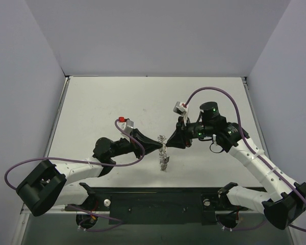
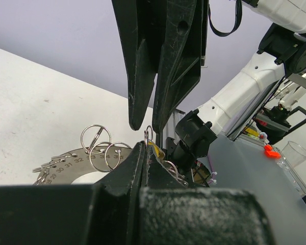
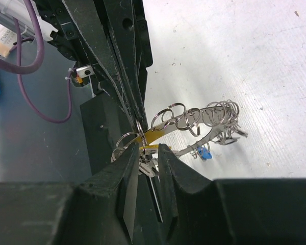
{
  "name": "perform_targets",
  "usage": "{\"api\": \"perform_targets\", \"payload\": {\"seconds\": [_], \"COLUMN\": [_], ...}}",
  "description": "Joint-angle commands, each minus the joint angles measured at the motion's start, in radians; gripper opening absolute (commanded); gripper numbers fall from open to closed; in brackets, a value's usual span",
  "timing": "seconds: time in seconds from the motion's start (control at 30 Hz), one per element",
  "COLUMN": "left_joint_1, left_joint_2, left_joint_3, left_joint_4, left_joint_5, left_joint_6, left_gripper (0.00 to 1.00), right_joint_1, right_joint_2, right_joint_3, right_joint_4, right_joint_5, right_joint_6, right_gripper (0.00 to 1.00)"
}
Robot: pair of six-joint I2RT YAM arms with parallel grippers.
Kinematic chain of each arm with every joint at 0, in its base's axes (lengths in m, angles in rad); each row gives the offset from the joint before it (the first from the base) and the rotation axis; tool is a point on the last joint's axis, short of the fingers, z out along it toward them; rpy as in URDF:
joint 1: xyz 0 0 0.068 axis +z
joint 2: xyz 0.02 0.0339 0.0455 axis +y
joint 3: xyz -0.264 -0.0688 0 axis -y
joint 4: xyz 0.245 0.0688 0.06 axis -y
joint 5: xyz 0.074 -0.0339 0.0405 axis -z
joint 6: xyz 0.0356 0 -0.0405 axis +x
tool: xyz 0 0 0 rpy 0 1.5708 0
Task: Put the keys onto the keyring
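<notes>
Right wrist view: the right gripper (image 3: 146,151) is being held narrowly parted about the yellow key (image 3: 150,136); whether it is being clamped cannot be told. Just beyond, the keyring (image 3: 214,115) is being pinched in the clenched left gripper (image 3: 136,120) above the table (image 3: 255,61). The blue key (image 3: 204,152) is being noted just beside the ring.
</notes>
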Motion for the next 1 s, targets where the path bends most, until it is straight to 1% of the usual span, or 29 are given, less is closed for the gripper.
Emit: {"api": "perform_targets", "payload": {"seconds": [0.0,0.03,0.07,0.3,0.7,0.97], "left_joint_1": [0.005,0.007,0.007,0.012,0.036,0.042], "left_joint_2": [-0.010,-0.009,-0.010,-0.010,-0.014,-0.006], "left_joint_3": [0.010,0.010,0.010,0.009,0.001,-0.004], "left_joint_4": [0.252,0.254,0.252,0.255,0.297,0.338], "left_joint_5": [-0.020,-0.020,-0.019,-0.019,-0.022,-0.016], "left_joint_6": [-0.008,-0.008,-0.008,-0.008,-0.027,-0.046], "left_gripper": [0.00,0.00,0.00,0.00,0.00,0.00], "right_joint_1": [0.011,0.014,0.014,0.023,0.028,0.061], "right_joint_2": [-0.016,-0.014,-0.011,-0.006,-0.009,0.011], "right_joint_3": [0.000,0.000,0.000,0.011,0.008,-0.017], "right_joint_4": [-0.001,-0.001,0.001,-0.001,-0.073,-0.033], "right_joint_5": [-0.007,-0.006,-0.010,-0.024,0.006,0.022], "right_joint_6": [-0.019,-0.019,-0.021,-0.029,-0.085,-0.061], "right_gripper": [0.17,0.15,0.12,0.00,0.00,0.00]}}
